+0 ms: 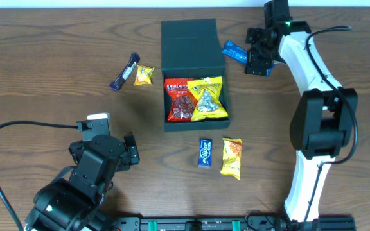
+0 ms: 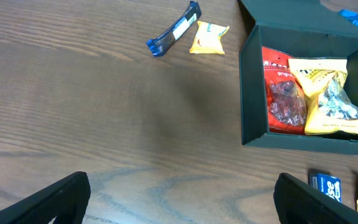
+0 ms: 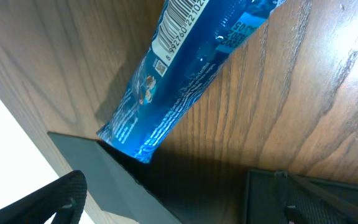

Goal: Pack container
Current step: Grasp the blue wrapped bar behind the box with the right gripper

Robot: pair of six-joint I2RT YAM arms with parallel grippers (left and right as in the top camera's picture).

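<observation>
The container (image 1: pixel 194 123), a dark teal box, stands open at the table's middle with its lid (image 1: pixel 189 35) folded back. Inside lie a red packet (image 1: pixel 178 99) and a yellow packet (image 1: pixel 208 97). My right gripper (image 1: pixel 260 54) hovers open at the box's back right, over a bright blue wrapper (image 1: pixel 234 51). In the right wrist view that blue wrapper (image 3: pixel 185 74) lies on the wood, its lower end touching the lid's edge (image 3: pixel 98 168), just ahead of the right gripper (image 3: pixel 185 205). My left gripper (image 1: pixel 124 149) stands open at the front left, away from the container (image 2: pixel 253 93), nothing between its fingers (image 2: pixel 61 199).
A dark blue bar (image 1: pixel 124 70) and a small yellow packet (image 1: pixel 144 75) lie left of the box. A small blue packet (image 1: pixel 204 153) and an orange-yellow packet (image 1: pixel 232 157) lie in front of it. The right arm's base (image 1: pixel 313 128) stands at the right.
</observation>
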